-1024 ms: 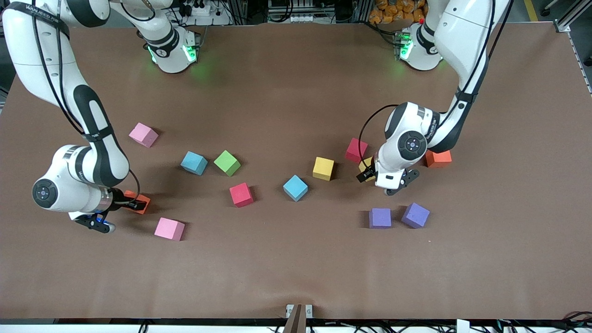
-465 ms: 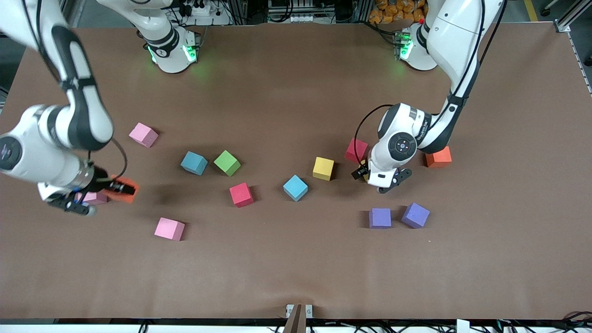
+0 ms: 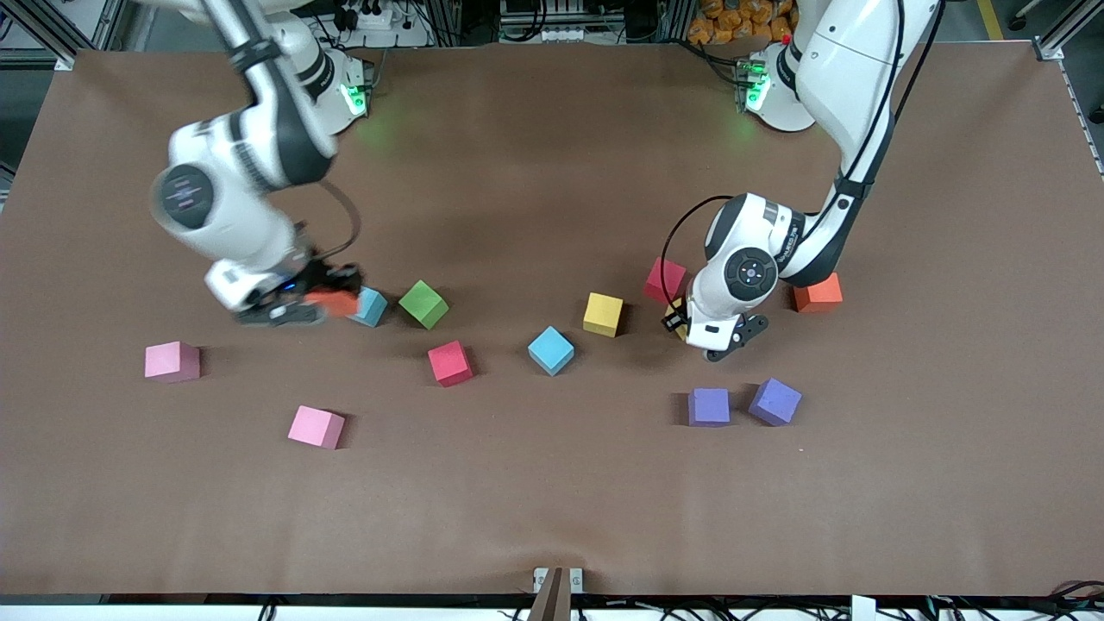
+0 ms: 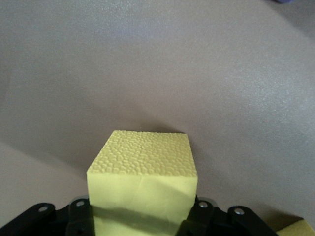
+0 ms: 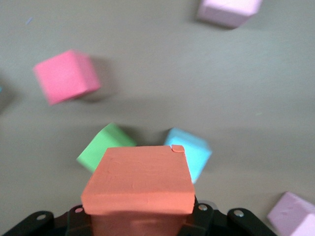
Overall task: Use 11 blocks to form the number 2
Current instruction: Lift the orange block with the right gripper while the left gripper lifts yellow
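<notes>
Front view | right gripper (image 3: 321, 299) clamps orange block (image 3: 332, 301) | left gripper (image 3: 681, 323) seemingly grips yellow block (image 4: 145, 184)

You are in a robot lab. Two big white robot arms (image 3: 828, 69) stand bolted to a wide brown table (image 3: 552, 483). Above the table's top edge you can see silver metal frame bars (image 3: 448, 17), black cables and a white power strip (image 3: 375, 17).

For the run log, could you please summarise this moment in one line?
right gripper: holds orange block, over light blue block | left gripper: around yellow block
</notes>
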Motion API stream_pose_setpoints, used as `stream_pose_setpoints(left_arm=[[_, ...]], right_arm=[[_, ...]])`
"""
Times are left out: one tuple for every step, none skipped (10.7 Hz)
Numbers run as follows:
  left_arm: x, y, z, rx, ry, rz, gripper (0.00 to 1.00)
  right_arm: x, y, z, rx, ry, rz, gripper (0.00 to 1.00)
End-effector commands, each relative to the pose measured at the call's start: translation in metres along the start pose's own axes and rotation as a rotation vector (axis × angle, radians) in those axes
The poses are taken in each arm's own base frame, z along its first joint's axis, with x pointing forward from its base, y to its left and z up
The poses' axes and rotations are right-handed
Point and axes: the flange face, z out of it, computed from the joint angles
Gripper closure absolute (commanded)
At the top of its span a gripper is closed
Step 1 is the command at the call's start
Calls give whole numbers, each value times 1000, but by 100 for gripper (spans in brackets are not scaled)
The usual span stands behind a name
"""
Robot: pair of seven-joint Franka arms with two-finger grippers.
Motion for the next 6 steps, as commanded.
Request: stream_pose_setpoints(left_arm=[[9, -3, -13, -11, 11, -66, 100], [11, -6, -27, -12, 10, -107, 100], [11, -6, -46, -22, 17, -181, 100], [14, -9, -65, -36, 23, -249, 100], [16, -15, -84, -45, 23, -311, 100], [12, -19, -99, -33, 16, -358, 100]], right_arm=[[-50, -42, 18, -12, -14, -38, 70], [-70, -69, 33, -18, -14, -89, 70], [-84, -91, 40, -17, -2, -135, 70], [-95, -102, 48, -22, -15, -157, 71], [-114, -119, 58, -8, -46, -136, 72], [-133, -134, 71, 8, -62, -63, 72]])
